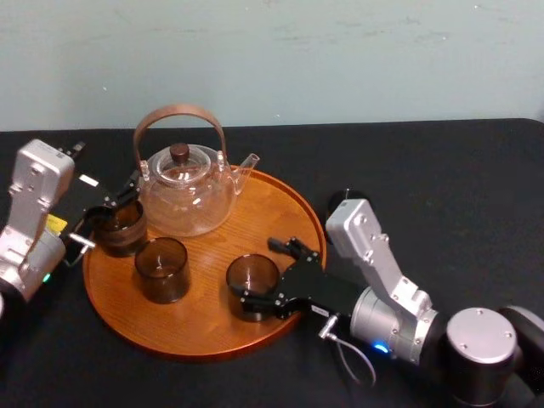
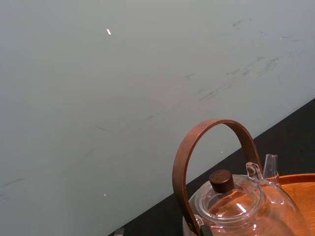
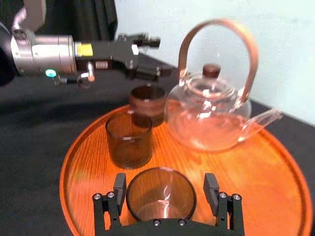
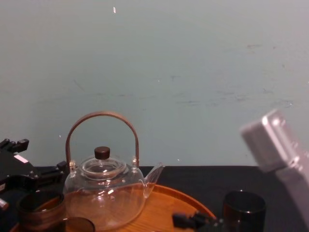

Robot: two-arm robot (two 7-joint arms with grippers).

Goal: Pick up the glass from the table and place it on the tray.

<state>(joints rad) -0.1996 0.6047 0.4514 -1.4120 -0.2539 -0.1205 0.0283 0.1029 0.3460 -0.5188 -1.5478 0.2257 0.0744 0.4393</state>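
1. Right gripper (image 3: 165, 184) low over the wooden tray (image 1: 204, 316), straddling the glass (image 1: 252, 276). Jaws apart, with a gap on each side in the right wrist view, so not clamped.
2. Glass upright on the tray at about 5 o'clock, inside the rim and off the black table (image 1: 425, 170).
3. Judged step: release done, retreat not yet made. Task looks not yet finished.
4. To do it well: leave the jaws wide and lift straight up until clear of the glass rim, or back out toward 4 o'clock along the forearm line. No sideways sweep, since either pad could nudge or tip the glass.
5. Second tumbler (image 1: 161, 269) at 9 o'clock of the glass, near but apart. Glass teapot (image 1: 183, 191) at the tray's 12 o'clock, well apart. Neither on the retreat path.
6. Left gripper (image 1: 113, 202) at the tray's 10 o'clock rim, by a third tumbler (image 1: 119, 229). Not holding it: jaws open.
7. Another dark tumbler (image 4: 244, 207) on the table past the tray's 3 o'clock rim, close behind the right arm. Worth watching the elbow on the way back.
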